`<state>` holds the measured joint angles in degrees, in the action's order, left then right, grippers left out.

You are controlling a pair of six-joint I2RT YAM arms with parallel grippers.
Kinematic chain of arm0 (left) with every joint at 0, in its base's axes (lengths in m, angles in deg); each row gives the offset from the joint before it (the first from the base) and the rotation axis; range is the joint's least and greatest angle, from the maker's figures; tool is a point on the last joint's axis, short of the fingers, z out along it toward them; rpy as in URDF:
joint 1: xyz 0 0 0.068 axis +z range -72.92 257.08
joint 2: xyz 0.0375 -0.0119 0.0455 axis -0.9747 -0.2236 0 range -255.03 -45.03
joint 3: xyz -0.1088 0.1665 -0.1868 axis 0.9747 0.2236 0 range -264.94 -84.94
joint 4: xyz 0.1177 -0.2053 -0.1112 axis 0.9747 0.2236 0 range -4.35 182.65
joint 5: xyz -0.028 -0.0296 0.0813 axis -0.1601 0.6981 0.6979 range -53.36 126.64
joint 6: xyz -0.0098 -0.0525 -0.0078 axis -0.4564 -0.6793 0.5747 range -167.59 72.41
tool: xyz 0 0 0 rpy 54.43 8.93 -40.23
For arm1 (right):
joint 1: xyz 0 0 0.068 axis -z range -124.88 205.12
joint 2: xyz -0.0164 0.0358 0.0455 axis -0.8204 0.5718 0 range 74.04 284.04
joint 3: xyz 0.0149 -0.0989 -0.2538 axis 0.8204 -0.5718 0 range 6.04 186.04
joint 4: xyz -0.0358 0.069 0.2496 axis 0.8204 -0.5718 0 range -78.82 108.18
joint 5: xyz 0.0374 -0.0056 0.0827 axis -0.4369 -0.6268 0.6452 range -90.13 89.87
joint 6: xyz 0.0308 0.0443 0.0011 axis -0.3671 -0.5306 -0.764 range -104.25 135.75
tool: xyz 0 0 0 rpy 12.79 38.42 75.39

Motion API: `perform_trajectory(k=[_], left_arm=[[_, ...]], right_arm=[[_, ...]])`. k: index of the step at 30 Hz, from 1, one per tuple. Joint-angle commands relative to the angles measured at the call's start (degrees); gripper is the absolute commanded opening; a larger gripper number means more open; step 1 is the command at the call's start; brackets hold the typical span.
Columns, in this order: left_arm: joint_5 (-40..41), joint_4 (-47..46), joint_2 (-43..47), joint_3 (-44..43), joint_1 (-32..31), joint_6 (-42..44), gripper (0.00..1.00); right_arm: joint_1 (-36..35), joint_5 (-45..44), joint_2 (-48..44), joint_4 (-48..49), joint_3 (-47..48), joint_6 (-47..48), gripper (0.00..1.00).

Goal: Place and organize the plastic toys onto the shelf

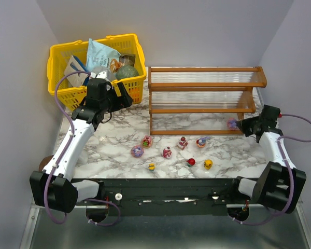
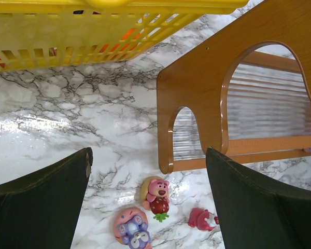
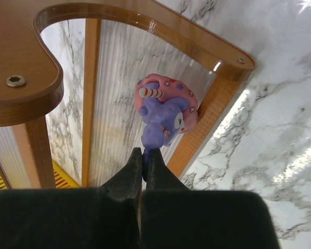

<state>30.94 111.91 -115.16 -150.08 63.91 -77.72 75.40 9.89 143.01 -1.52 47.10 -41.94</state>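
Note:
The shelf (image 1: 205, 85) stands at the back right, its wooden side panel (image 2: 197, 93) in the left wrist view. My right gripper (image 1: 242, 124) is shut on a purple and pink toy (image 1: 232, 123) at the right end of the lowest tier. The right wrist view shows the fingertips (image 3: 144, 153) pinching a thin part of that toy (image 3: 166, 106) over the ribbed tier by the front rail. Several toys lie on the marble in front of the shelf, among them a pink bear (image 2: 156, 194), a round pink and purple one (image 2: 130, 226) and a pink-red one (image 2: 201, 219). My left gripper (image 1: 125, 93) is open and empty above the table, between basket and shelf.
A yellow basket (image 1: 62, 54) with packets and a jar stands at the back left, and its wall (image 2: 93, 31) shows in the left wrist view. Small toys (image 1: 152, 166) (image 1: 208, 164) lie near the table's front edge. Grey walls close in both sides.

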Motion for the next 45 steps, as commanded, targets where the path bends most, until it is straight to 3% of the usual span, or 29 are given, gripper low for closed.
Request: perform_trajectory(k=[1,23,32,38,45], left_arm=[[-1.3,0.5,-0.4,-1.3,0.3,-0.4,0.99],[0.0,1.1,-0.3,-1.4,0.5,-0.1,0.99],[0.0,1.2,-0.4,-1.2,0.5,-0.1,0.99],[-0.2,1.2,-0.4,-1.2,0.5,-0.2,0.99],[-0.1,1.4,-0.4,-1.5,0.6,0.0,0.99]], right_arm=[[-2.1,-1.5,1.8,2.7,0.5,-2.4,0.07],[-5.7,-8.7,3.7,-7.6,6.3,-5.9,0.24],[-5.7,-7.4,4.0,-8.7,8.1,-6.5,0.23],[-5.8,-7.0,4.4,-8.5,9.7,-7.1,0.46],[-5.8,-5.4,3.6,-7.5,9.9,-6.6,0.50]])
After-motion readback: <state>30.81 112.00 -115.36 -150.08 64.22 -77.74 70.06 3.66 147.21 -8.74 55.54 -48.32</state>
